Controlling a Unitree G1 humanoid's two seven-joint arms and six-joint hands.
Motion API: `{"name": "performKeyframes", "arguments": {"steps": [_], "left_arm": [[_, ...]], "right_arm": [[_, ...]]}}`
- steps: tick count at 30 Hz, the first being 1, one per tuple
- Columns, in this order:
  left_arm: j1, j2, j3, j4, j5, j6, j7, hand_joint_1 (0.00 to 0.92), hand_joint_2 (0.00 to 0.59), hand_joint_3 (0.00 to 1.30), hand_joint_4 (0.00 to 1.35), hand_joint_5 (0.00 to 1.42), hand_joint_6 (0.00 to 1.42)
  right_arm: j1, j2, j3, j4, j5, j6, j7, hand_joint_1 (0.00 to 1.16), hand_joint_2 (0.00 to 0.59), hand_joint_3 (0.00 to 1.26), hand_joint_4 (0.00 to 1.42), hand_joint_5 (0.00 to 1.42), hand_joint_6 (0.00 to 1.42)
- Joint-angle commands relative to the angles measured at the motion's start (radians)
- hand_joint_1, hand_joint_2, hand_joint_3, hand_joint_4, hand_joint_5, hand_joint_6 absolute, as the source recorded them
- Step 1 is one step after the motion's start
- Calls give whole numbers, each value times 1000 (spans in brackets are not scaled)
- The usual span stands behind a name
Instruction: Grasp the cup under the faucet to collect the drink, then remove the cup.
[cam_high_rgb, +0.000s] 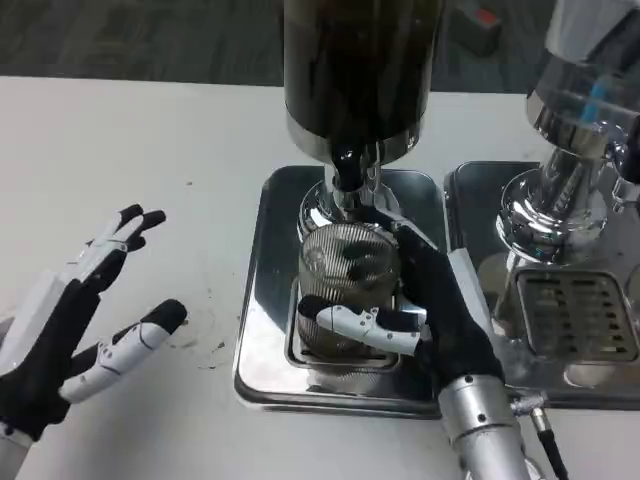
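Head view. Cup (347, 270), clear and ribbed, stands upright on the drip grate of the steel tray (262, 340), directly below the black faucet (346, 165) of the dark drink dispenser (357, 70). The right hand's dark fingers show through the cup wall; fill level cannot be told.

Right hand (425, 315) is wrapped around the cup from its right side. Palm and black inner surface lie against the cup's right wall; thumb in white and black crosses the front of the cup low down, its tip reaching the cup's left edge. The other fingers (415, 245) curl behind the cup's right rear and are partly hidden. Fingers closed on the cup; contact appears firm on front and right.

Left hand (65, 325) rests over the white surface (150, 160), well apart from the tray, fingers spread and holding nothing.

Second chrome dispenser (575, 140) stands on its own tray to the right, just beside the first tray.
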Motion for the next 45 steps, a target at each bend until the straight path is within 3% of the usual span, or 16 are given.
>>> {"name": "performKeyframes", "arguments": {"steps": [1, 13, 19, 33, 45], "left_arm": [[-6, 6, -15, 12, -7, -1, 0, 0, 173, 127, 0, 144, 40], [-29, 8, -42, 38, -5, -11, 2, 0, 172, 126, 0, 144, 40], [-38, 14, -57, 42, 60, -24, 51, 0, 171, 109, 0, 144, 40], [-17, 45, -74, 16, 131, -8, 123, 0, 173, 81, 0, 118, 14], [50, 106, -90, -75, 265, 71, 163, 0, 166, 30, 0, 51, 0]], "right_arm": [[15, 17, 3, -49, -18, -18, -23, 1030, 234, 265, 509, 766, 1145], [69, -6, -4, -126, -72, -24, -43, 1035, 242, 268, 509, 794, 1175], [91, -35, 0, -150, -118, -27, -52, 1032, 236, 268, 509, 808, 1181], [185, -50, -10, -255, -108, -23, -43, 1026, 244, 268, 509, 810, 1189], [269, -58, -8, -346, -106, -22, -22, 1016, 243, 272, 509, 810, 1193]]}}
